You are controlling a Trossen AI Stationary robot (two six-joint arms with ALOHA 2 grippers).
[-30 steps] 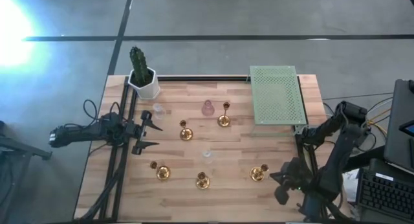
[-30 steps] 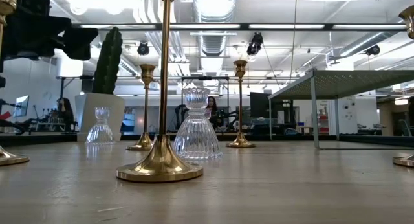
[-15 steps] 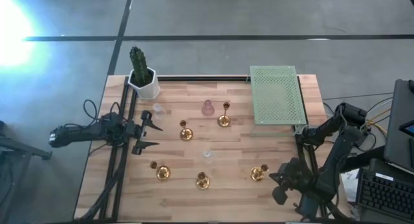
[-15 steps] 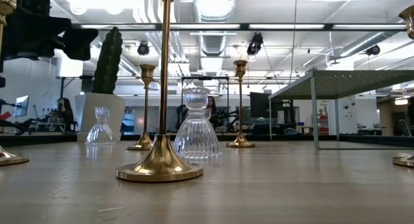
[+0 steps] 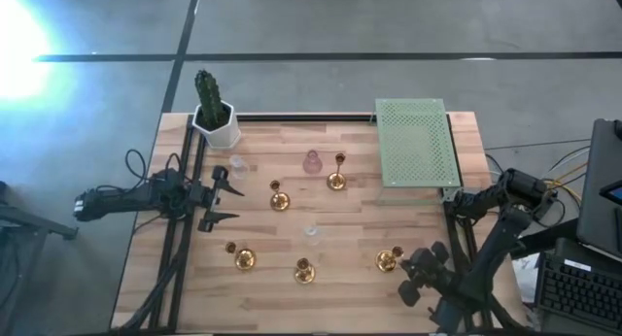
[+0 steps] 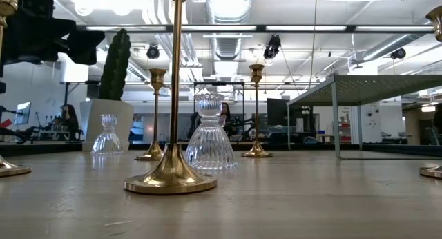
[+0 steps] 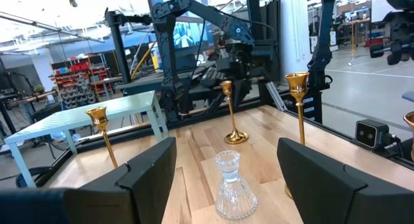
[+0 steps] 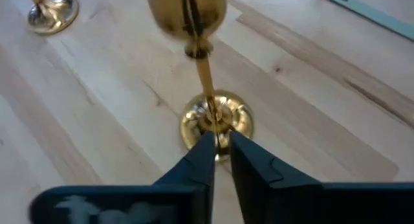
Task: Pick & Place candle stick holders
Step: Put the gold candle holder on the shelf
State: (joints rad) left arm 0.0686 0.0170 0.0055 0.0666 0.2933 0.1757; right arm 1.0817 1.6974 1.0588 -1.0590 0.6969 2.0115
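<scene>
Right gripper sat low at bottom right of high view, just beside gold holder near table's lower right – fingers nearly together with slim gap, tips short of it and higher than its round base, stem standing free beyond them, nothing clamped. Left gripper waited at left edge, fingers spread wide, clear glass holder ahead of it. Other gold holders stood scattered mid-table, pinkish one upper centre, green perforated rack upper right.

no legible text — no labels, no signs
</scene>
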